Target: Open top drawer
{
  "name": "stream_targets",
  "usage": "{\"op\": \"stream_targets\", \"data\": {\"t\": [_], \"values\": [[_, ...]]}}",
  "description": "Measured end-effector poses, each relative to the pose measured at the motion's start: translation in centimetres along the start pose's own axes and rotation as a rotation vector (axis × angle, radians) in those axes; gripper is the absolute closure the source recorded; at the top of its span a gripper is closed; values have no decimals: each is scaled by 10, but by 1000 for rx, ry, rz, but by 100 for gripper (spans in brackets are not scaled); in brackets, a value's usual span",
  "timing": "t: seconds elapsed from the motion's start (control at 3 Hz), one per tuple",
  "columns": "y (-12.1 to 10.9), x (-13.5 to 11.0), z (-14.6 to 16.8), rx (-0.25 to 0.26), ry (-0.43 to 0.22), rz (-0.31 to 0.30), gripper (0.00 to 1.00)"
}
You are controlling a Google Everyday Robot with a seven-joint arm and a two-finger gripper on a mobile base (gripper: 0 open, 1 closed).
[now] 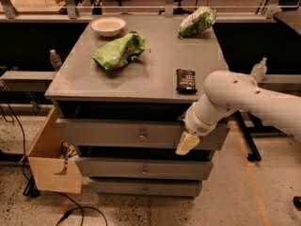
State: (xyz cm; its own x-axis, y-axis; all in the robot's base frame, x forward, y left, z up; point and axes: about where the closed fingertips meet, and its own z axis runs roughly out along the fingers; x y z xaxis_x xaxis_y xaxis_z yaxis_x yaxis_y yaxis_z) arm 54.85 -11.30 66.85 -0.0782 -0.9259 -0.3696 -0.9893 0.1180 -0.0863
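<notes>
No legible text anywhere.

the top drawer (103, 133) has a matt grey front with a small shiny metal knob (141, 136). the gripper (187, 144), pale and smooth like plastic, hangs at that front's right end. the box (49, 166) beside is plain cardboard; the green bag (120, 51) looks glossy.

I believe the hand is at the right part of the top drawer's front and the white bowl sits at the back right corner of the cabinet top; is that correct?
Not quite: the camera view shows the white bowl at the back left corner of the cabinet top. The hand is indeed at the right part of the front of the top drawer, right of its knob.
</notes>
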Motion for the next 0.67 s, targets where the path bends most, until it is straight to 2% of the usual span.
{"op": "stream_targets", "data": {"t": [0.33, 0.67], "values": [[8, -2, -15, 12, -16, -17, 63], [28, -8, -41, 16, -50, -45, 85]]}}
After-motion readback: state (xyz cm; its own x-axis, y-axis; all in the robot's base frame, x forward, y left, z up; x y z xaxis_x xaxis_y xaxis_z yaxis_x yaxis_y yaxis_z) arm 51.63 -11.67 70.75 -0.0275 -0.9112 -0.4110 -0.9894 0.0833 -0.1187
